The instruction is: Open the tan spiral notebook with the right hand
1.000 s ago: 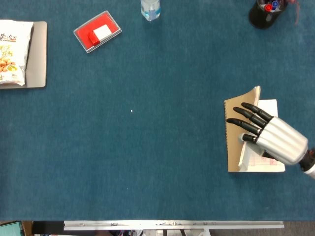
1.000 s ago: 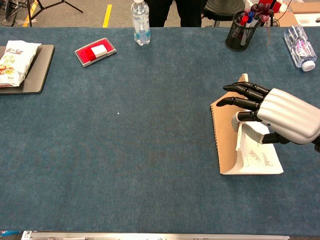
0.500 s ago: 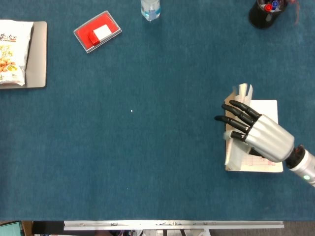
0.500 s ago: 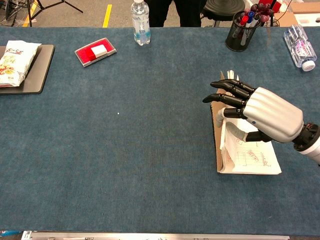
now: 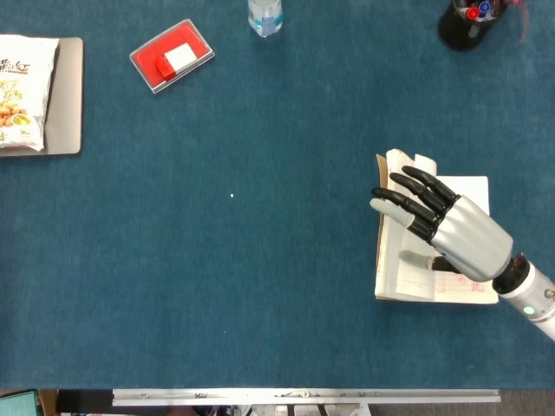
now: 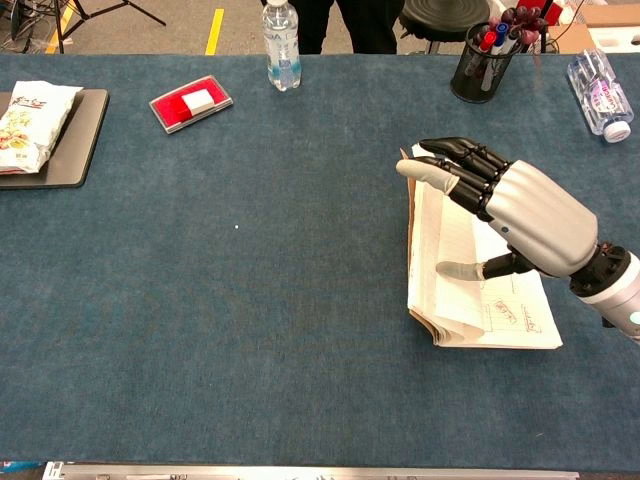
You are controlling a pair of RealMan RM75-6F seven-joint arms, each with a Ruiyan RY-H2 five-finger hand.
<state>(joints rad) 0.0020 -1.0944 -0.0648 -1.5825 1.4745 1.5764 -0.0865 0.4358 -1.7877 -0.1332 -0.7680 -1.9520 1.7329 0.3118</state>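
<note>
The tan spiral notebook (image 5: 395, 270) (image 6: 440, 285) lies at the right of the blue table, partly open. A stack of lined leaves with the tan cover behind it is tilted up and leaning left, and a printed white page lies flat under my palm. My right hand (image 5: 449, 230) (image 6: 522, 212) hovers over it with fingers (image 6: 450, 166) spread against the raised leaves' top edge. Its thumb lies on the lined page. It grips nothing. Neither view shows my left hand.
A red case (image 5: 172, 55) (image 6: 191, 104) and a water bottle (image 5: 264, 16) (image 6: 281, 45) sit at the back. A black pen holder (image 5: 466, 24) (image 6: 485, 62) stands behind the notebook, and a lying bottle (image 6: 598, 95) is to its right. A snack bag (image 5: 19, 91) rests on a grey tray (image 5: 68, 95) at far left.
My right hand has swept left, carrying the cover and leaves from standing upright to leaning over to the left; lined pages now face up.
</note>
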